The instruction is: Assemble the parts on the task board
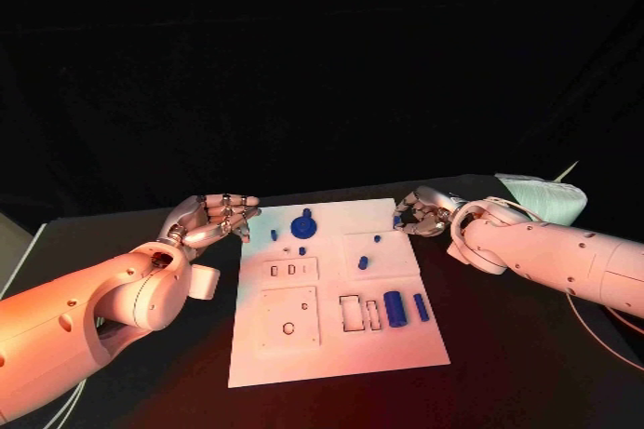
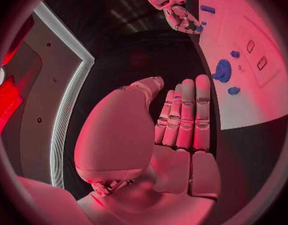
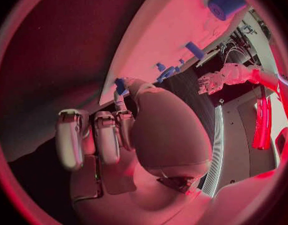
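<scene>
A black table (image 1: 510,355) is lying across the lower half of the frame. A pale cloth bundle (image 1: 543,198) is sitting at right of centre, and thin cables (image 1: 597,331) are trailing at lower right.

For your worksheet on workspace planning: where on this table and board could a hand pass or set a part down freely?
Free: the near strip of the task board below the blue cylinder, and bare table nearer still. Crowded: the board's far corners, where the left hand and right hand sit, and around the round blue part.

Dim red light, dark surround; fisheye-bent edges
</scene>
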Motion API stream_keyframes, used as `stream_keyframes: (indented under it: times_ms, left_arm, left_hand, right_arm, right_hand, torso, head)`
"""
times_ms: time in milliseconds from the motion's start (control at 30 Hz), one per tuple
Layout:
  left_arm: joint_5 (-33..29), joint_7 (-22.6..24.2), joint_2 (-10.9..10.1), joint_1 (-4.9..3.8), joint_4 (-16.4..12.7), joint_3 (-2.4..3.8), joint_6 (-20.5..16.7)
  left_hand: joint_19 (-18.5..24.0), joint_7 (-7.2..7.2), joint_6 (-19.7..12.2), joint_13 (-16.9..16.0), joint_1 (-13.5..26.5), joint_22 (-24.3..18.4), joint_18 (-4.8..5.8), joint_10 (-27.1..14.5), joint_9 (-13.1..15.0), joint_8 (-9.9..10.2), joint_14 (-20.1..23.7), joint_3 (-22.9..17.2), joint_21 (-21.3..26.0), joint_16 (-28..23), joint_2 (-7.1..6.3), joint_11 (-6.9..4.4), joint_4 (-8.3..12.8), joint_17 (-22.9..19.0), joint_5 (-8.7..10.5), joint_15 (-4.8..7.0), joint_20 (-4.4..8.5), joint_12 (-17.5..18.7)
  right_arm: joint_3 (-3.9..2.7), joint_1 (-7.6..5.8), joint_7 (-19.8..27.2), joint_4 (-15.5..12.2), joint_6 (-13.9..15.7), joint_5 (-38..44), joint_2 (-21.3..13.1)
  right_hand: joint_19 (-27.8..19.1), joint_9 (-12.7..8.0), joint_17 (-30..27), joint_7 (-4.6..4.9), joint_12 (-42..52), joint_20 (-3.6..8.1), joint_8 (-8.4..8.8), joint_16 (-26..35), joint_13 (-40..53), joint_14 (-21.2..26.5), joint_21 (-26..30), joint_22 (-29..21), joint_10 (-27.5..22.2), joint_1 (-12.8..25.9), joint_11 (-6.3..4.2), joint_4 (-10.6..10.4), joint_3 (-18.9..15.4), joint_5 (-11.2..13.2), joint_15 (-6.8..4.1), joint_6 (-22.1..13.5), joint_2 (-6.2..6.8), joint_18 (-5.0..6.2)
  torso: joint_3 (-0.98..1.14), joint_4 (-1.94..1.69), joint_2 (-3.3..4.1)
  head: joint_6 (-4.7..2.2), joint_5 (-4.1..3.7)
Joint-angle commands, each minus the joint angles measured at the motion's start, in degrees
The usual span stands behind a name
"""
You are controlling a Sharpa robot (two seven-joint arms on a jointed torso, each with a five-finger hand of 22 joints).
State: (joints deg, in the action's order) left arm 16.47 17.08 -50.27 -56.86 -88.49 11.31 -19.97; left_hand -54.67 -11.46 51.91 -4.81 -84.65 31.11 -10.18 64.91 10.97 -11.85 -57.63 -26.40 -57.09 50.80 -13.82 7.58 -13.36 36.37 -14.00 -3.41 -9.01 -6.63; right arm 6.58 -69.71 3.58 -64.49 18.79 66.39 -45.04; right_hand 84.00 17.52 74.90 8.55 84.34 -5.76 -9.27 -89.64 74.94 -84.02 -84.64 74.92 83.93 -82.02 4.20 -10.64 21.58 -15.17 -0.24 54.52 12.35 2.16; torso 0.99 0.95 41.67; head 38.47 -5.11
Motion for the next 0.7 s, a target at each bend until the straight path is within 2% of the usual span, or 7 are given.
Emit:
stream_keyframes:
  times_ms: [33,433,567,700]
  left_arm:
    - [0.17,0.15,-0.03,-0.02,-0.17,0.04,0.88]
    - [0.17,0.04,-0.17,-0.02,-0.1,0.04,0.89]
    - [0.17,0.01,-0.18,-0.02,-0.09,0.04,0.91]
    - [0.17,-0.03,-0.18,-0.02,-0.09,0.04,0.98]
  left_hand:
    - [0.06,-0.07,-0.27,0.02,0.46,0.09,-0.41,-0.42,0.07,-0.21,-0.5,0.05,-0.29,0.26,0.26,0.06,0.27,0.05,0.27,-0.04,0.18,-0.01]
    - [0.05,-0.09,-0.25,-0.01,0.5,0.11,-0.41,-0.47,0.12,-0.28,-0.5,0.03,-0.39,0.34,0.36,0.07,0.26,0.05,0.27,-0.06,0.17,-0.09]
    - [0.05,-0.09,-0.25,-0.01,0.5,0.11,-0.41,-0.47,0.12,-0.28,-0.5,0.03,-0.39,0.34,0.36,0.07,0.26,0.05,0.27,-0.06,0.17,-0.09]
    - [0.05,-0.09,-0.25,-0.01,0.5,0.11,-0.41,-0.47,0.12,-0.28,-0.5,0.03,-0.39,0.34,0.36,0.07,0.26,0.05,0.27,-0.06,0.17,-0.09]
  right_arm:
    - [0.16,0.4,-0.24,-0.02,-1.35,1.33,0.13]
    - [0.16,0.52,-0.27,0.06,0.17,1.5,-0.02]
    - [0.16,0.52,0.38,-0.22,2.17,1.08,-0.08]
    - [0.15,0.52,1.25,-1.3,5.53,-0.1,-0.34]
  right_hand:
    - [3.73,0.08,15.1,0.01,0.42,0.43,-0.24,-0.36,10.72,-5.98,-0.35,9.79,1.22,-0.28,-0.38,-0.03,0.36,0.31,-0.35,0.41,0.02,-0.68]
    - [3.8,0.18,15.1,-0.27,0.67,0.69,-0.77,-0.36,10.91,-5.98,-0.5,9.96,1.48,-0.09,-0.65,0.15,1.25,0.32,-0.57,1.25,-0.23,-0.73]
    - [3.87,0.33,15.1,-0.51,1.01,0.88,-1.36,-0.36,11.18,-5.98,-0.62,10.1,1.82,0.05,-0.88,0.35,2.08,0.01,-0.75,2.06,-0.61,-0.76]
    - [3.92,0.48,15.1,-0.71,1.31,1.03,-1.9,-0.36,11.43,-5.98,-0.7,10.2,2.13,0.37,-1.06,0.49,2.87,-0.6,-0.9,2.65,-1.05,-0.79]
  torso:
    - [0.0,0.02,0.0]
    - [0.02,0.12,-0.04]
    - [0.01,0.11,-0.01]
    - [0.01,0.13,0.0]
  head:
    - [0.2,0.04]
    - [0.37,0.04]
    - [0.28,0.08]
    - [0.24,0.16]
